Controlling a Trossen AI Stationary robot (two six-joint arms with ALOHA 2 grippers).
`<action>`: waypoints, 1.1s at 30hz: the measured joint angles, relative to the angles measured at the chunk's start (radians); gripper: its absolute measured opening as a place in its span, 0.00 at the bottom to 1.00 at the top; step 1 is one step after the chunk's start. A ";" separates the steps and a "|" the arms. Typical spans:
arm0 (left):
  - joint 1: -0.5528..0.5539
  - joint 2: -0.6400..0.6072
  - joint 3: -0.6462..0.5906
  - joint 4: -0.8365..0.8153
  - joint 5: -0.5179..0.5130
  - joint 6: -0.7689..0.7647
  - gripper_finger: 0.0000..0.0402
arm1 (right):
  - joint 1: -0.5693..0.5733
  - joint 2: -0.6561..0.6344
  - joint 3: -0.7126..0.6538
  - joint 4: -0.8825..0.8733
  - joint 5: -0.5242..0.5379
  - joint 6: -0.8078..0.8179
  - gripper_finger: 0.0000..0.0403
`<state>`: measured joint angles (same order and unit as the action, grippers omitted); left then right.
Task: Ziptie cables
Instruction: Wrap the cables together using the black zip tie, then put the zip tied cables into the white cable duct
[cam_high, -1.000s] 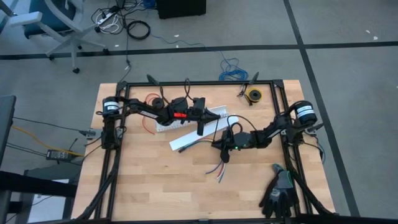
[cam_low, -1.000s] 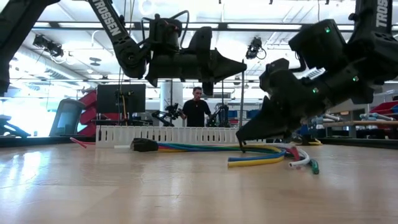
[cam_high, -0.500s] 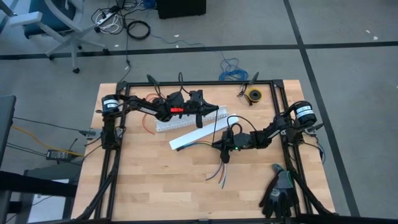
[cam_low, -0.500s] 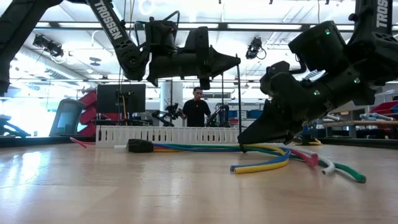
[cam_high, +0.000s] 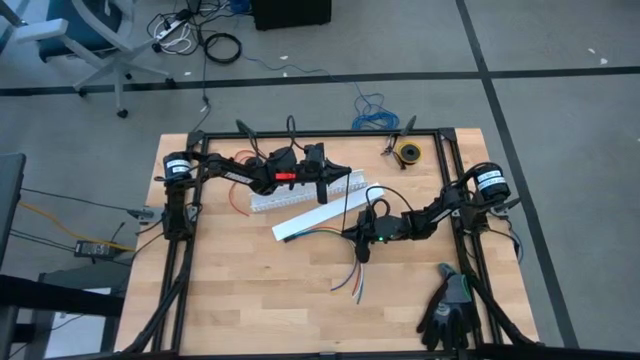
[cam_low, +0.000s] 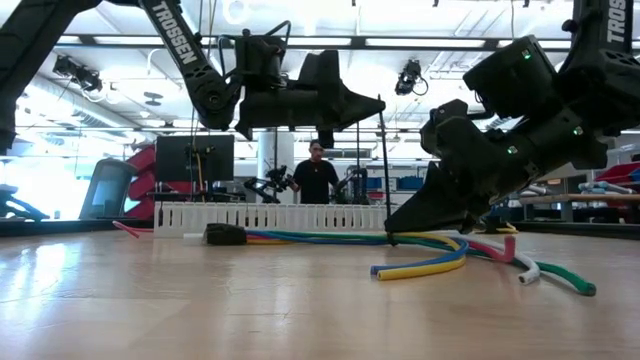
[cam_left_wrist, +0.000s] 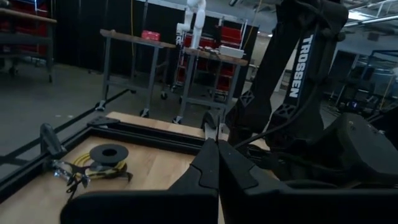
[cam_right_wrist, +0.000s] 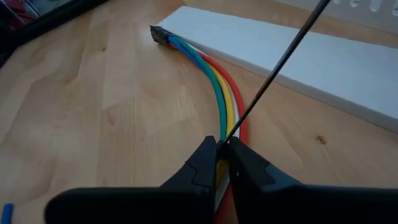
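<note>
Multicoloured wires — the cables (cam_high: 345, 262) — lie on the bare wood near the middle of the table (cam_high: 230, 300), running from the white flat strip (cam_high: 310, 222) down toward the near edge, where their loose ends fan out. In the right wrist view the bundle (cam_right_wrist: 214, 93) shows green, yellow, white and red strands side by side, bound at a dark tip just beside the strip (cam_right_wrist: 298, 56).

The right gripper (cam_high: 360, 240) sits low over the cables at the table's centre, its fingers pressed together on the bottom end of the ziptie (cam_right_wrist: 280, 62), with the wires passing directly beneath the fingertips. From there the ziptie (cam_low: 384, 170) rises as a thin dark line, nearly upright in the low view, to the left gripper (cam_low: 375, 103), which hangs well above the table toward the far edge. Its fingers (cam_left_wrist: 208, 171) are closed, and the strip's top meets their tip.

Behind the cables the slotted white plastic channel (cam_low: 270, 216) lies along the far side. A dark spool (cam_high: 408, 153) rests near the far right corner, and a pair of dark gloves (cam_high: 447, 310) at the near right corner. A person (cam_low: 317, 175) stands in the room beyond.
</note>
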<state>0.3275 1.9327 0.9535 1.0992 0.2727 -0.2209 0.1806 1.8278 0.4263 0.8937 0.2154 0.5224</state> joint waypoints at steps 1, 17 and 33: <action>0.000 0.000 0.000 -0.003 -0.001 0.000 0.00 | 0.000 0.000 0.000 -0.001 -0.001 0.000 0.07; -0.019 -0.003 0.002 -0.079 0.132 0.012 0.14 | 0.001 0.004 -0.003 0.082 -0.018 -0.053 0.14; -0.043 -0.076 0.002 -0.314 0.301 0.129 0.29 | 0.001 -0.158 -0.090 0.064 -0.054 -0.052 0.18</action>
<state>0.2841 1.8565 0.9554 0.7851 0.5736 -0.0915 0.1814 1.6703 0.3360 0.9576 0.1612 0.4706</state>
